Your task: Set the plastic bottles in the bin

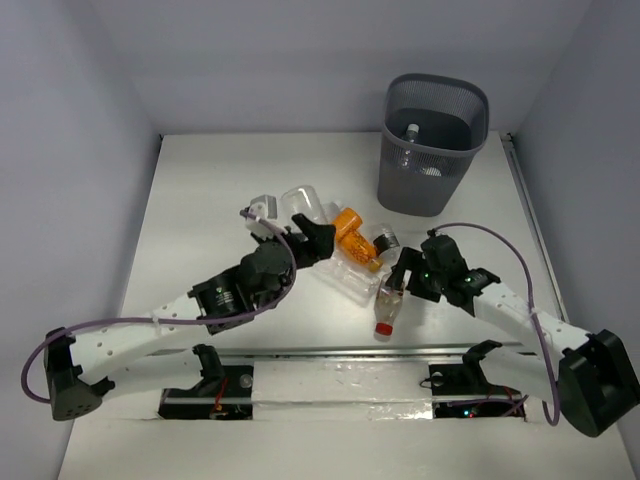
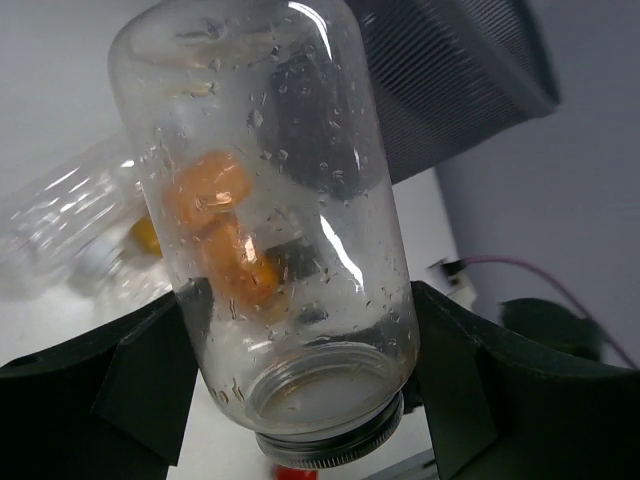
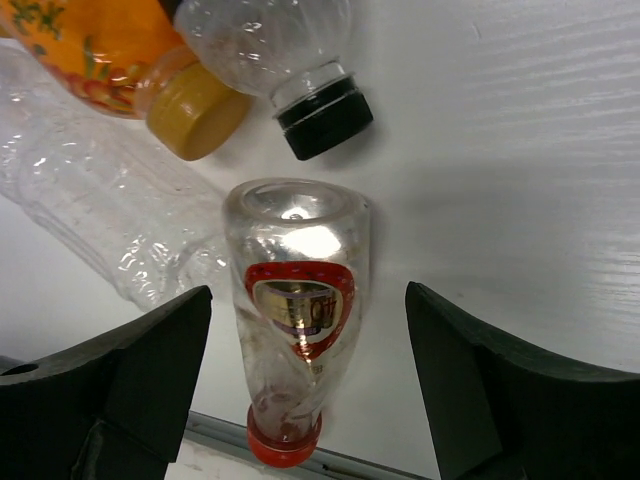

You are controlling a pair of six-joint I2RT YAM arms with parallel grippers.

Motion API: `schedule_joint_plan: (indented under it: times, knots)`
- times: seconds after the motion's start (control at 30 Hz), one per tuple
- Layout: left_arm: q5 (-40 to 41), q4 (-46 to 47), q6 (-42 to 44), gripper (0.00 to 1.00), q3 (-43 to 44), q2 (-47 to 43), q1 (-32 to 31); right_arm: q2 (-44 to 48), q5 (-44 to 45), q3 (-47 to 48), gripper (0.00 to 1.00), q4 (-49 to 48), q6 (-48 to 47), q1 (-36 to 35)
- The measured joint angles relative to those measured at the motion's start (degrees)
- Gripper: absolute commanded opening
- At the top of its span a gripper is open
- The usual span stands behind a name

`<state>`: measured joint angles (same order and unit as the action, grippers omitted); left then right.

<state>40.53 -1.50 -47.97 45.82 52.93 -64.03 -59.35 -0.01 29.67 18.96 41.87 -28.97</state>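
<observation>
My left gripper (image 2: pixel 300 335) is shut on a clear wide-mouthed plastic bottle (image 2: pixel 270 200), both fingers pressed against its sides; from above this bottle (image 1: pixel 306 203) lies left of the pile. The right gripper (image 3: pixel 308 300) stands open astride a red-capped bottle (image 3: pixel 295 320) lying on the table, with a gap on each side. In the top view that red-capped bottle (image 1: pixel 388 312) is nearest the arms. An orange bottle (image 1: pixel 354 236), a dark-capped bottle (image 1: pixel 384 238) and a crinkled clear one (image 1: pixel 352 280) lie between the grippers. The dark mesh bin (image 1: pixel 433 150) stands at the back right with bottles inside.
A metal rail (image 1: pixel 330 352) runs along the table's near edge, just below the red cap. Grey walls enclose the table on three sides.
</observation>
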Motion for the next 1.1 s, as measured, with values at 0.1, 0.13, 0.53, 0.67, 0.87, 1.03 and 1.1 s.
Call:
schedule_joint_plan:
  times: [0.1,0.13,0.53,0.67,0.87,1.03,1.1]
  knots:
    - [-3.9,6.8,5.2,0.49,5.3,3.8,2.3,-2.8,-0.2,0.8,0.82,0.9,0.0,0.0]
    - [-6.0,9.2,6.7,0.50,6.8,5.5,3.8,-3.9,-0.5,1.3,0.82,1.0,0.0,0.0]
    - [-30.9,20.1,14.0,0.50,35.1,35.0,16.8,-12.7,-5.6,3.2,0.63,0.0,-0.1,0.0]
    - [-36.4,20.0,15.2,0.50,47.6,45.1,17.6,-13.4,-6.8,3.2,0.51,-1.0,-0.1,0.0]
    - [-42.2,18.4,16.0,0.51,71.0,61.9,18.1,-11.5,-6.9,3.0,0.41,-0.9,0.0,0.0]
    - [-44.7,16.1,15.8,0.58,89.6,76.2,18.5,-3.9,-6.7,1.3,0.40,0.3,0.2,0.0]
    - [-45.1,15.9,15.2,0.71,91.6,79.4,18.8,-0.8,-6.7,0.8,0.39,1.1,0.3,0.0]
